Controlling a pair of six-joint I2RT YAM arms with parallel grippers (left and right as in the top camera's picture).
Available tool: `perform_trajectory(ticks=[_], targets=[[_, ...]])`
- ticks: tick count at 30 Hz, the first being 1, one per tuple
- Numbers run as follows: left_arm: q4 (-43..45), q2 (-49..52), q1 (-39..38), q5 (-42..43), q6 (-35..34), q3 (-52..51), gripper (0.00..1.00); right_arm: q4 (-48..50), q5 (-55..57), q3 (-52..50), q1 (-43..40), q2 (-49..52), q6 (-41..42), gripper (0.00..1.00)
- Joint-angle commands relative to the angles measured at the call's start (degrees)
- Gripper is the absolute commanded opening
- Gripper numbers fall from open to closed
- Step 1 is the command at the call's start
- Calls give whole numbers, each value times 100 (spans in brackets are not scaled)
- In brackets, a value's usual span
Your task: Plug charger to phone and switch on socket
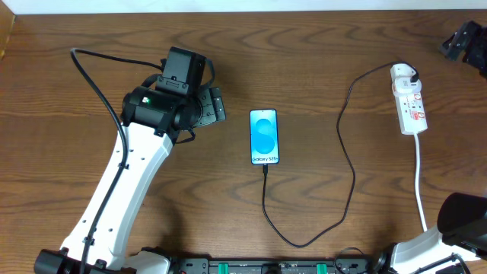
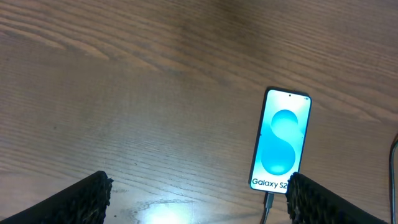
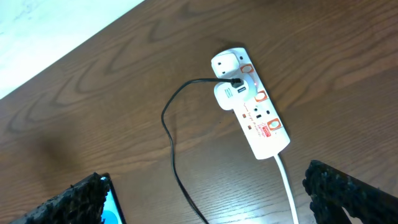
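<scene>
The phone (image 1: 264,136) lies flat mid-table with its blue screen lit, and it also shows in the left wrist view (image 2: 280,140). The charger's black cable (image 1: 351,164) runs from the phone's bottom edge, where its connector (image 2: 268,200) sits in the port, in a loop to a white plug (image 3: 229,95) in the socket (image 1: 411,103). The socket also shows in the right wrist view (image 3: 262,124); I cannot tell how its switches are set. My left gripper (image 1: 215,106) is open and empty left of the phone (image 2: 199,183). My right gripper (image 3: 206,177) is open and empty, high above the table at the back right.
The socket's white lead (image 1: 420,179) runs toward the table's front edge. A second white plug (image 3: 225,63) sits at the strip's far end. My right gripper hangs at the back right corner. The right arm (image 1: 466,218) looms at the front right.
</scene>
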Motion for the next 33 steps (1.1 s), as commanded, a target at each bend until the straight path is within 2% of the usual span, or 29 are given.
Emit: perform_trajectory(ticks=[1,17,23,26,33], targets=[[-13,9,9,-74,37,9,90,-7,9,15,20,13,81,99],[-367,-17,46,-96,81,2,90,-7,7,15,20,13,81,99],[-278,-590,48,-210,103,-470,90,-7,9,15,20,13,81,99],[306,-1078,83,-208,103,-1163,90,-7,9,15,20,13,81,99],[3106,-2702,273,-203,105,-3727,90,-7,9,15,20,13,81,99]])
